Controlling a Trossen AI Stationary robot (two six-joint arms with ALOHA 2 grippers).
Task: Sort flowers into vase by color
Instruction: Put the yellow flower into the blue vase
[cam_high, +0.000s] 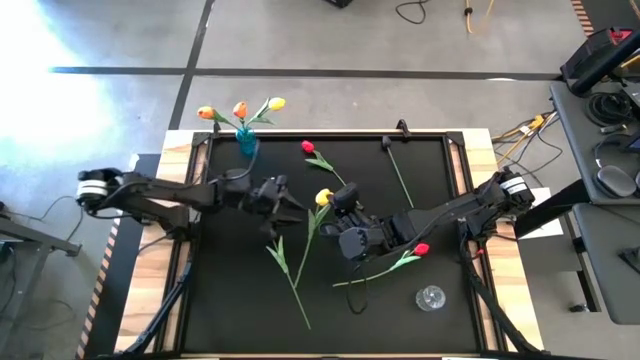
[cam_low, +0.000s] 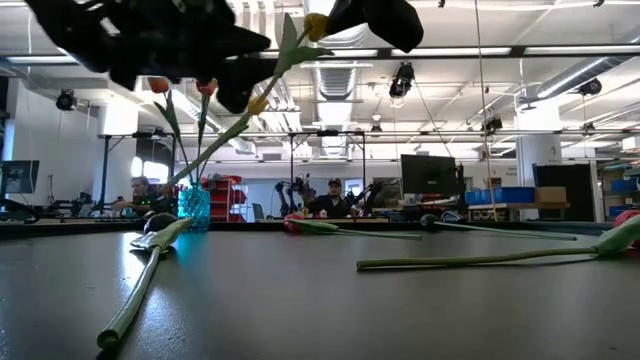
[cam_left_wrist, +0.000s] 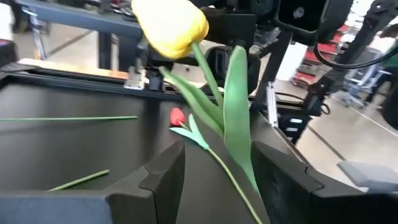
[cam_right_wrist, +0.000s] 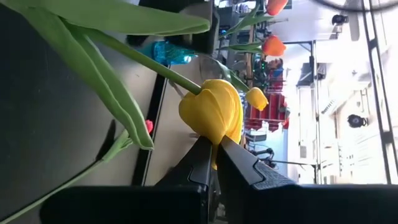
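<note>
Near the high view's centre, the clenched right claw (cam_high: 335, 203) pinches the light, floppy yellow tulip (cam_high: 322, 197) by its head; the left claw (cam_high: 290, 207) stands released around its stem.

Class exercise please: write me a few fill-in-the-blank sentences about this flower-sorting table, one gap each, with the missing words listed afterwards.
1. The right gripper is shut on the head of a ____ tulip.
2. The left gripper stands ____ around that tulip's stem.
3. The blue vase holds ____ flowers.
4. The clear vase holds ____ flowers.

Missing words: yellow; open; three; no
</note>
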